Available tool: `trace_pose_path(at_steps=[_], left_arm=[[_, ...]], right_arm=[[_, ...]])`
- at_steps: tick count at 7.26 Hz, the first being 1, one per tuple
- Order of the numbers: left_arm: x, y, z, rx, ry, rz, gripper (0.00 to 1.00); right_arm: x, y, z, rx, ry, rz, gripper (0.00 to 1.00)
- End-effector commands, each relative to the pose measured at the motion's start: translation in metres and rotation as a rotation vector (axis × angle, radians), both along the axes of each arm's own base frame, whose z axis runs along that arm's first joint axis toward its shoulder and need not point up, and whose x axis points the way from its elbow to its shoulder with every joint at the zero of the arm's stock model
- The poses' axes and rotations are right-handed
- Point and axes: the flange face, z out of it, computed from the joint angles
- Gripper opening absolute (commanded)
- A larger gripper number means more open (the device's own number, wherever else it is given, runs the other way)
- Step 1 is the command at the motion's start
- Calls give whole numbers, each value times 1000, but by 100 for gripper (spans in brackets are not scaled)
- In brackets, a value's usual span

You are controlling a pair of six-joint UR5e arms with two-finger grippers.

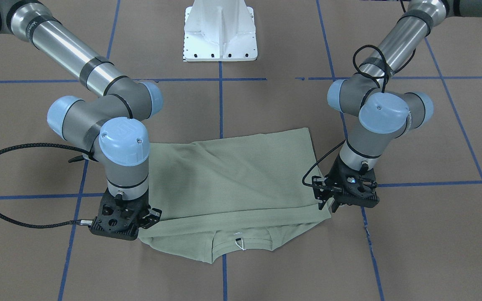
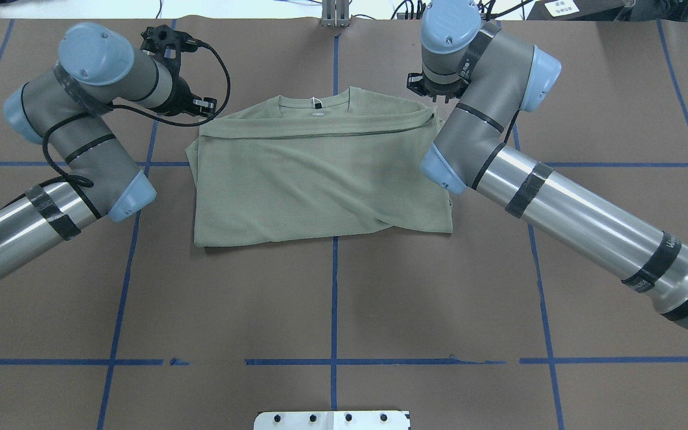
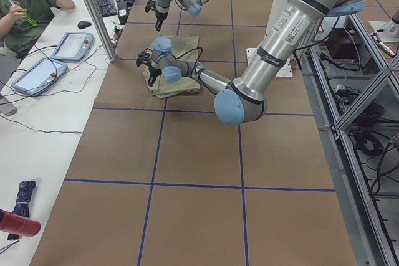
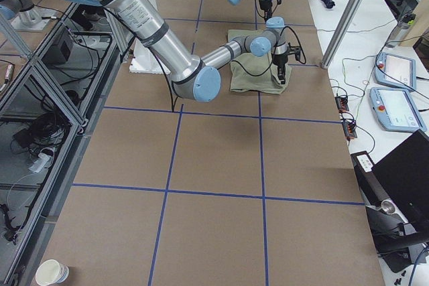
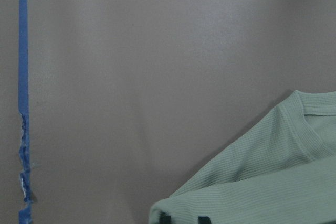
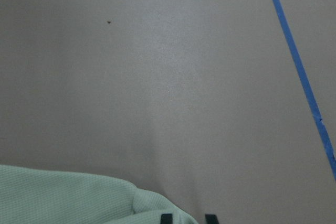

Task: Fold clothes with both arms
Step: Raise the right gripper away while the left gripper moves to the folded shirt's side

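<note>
One waffle-knit sage-green shirt point(image 2: 320, 179), roughly rectangular, on matte brown table point(image 2: 380, 298).

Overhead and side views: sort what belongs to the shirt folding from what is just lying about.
Belongs to the job:
sage-green shirt
left gripper, at one shirt corner
right gripper, at the opposite corner

Just lying about:
paper cup
control tablet
red cylinder
keyboard
computer mouse

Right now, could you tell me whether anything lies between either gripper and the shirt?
Nothing visible does: the left gripper and the right gripper are each right at a collar-side corner of the shirt, with no other object near it.
</note>
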Motion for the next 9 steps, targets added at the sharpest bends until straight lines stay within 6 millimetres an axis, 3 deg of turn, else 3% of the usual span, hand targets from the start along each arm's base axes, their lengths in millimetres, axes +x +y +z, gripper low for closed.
trace_pose_path(at_steps=[1, 2, 4, 6, 7, 9], left_arm=[[-13, 13, -9, -7, 69, 88, 100], [-26, 30, -12, -1, 91, 97, 100], [-52, 76, 1, -37, 133, 110, 100], [-66, 113, -3, -115, 195, 76, 100], [-57, 145, 11, -152, 195, 91, 100], [-31, 189, 26, -153, 247, 88, 100]], right_arm=[[62, -31, -4, -11, -83, -156, 100], [90, -43, 4, 11, -94, -222, 100], [139, -56, 40, 55, -75, -317, 100], [202, -66, 79, 68, -91, -381, 100], [229, -67, 100, 97, -70, -419, 100], [239, -64, 108, 95, -68, -414, 100]])
